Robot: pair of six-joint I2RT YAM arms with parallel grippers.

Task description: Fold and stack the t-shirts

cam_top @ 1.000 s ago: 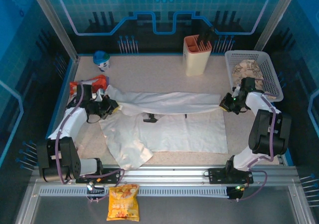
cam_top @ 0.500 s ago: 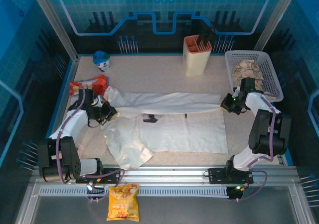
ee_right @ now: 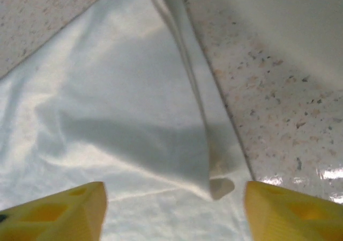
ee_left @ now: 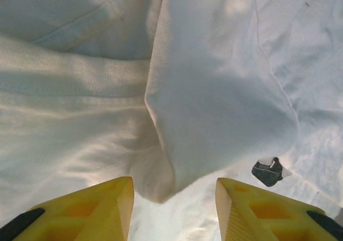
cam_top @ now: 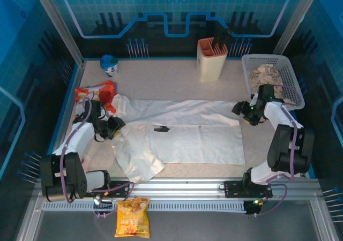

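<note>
Yellow-tipped left gripper (ee_left: 174, 198) parted, nothing between, low over a fold of white t-shirt (ee_left: 214, 102) at the left side of the speckled table (cam_top: 161, 77); small dark mark (ee_left: 267, 172) just beside. Right gripper (ee_right: 174, 203) spread wide, empty, above the fabric's corner at the table's right side. T-shirt flat across the table's middle.

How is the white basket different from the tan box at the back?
The white basket is wide, low and full of holes; the tan box is tall, narrow and solid. The basket holds crumpled pale stuff; the box holds dark things. Both are open on top.
</note>
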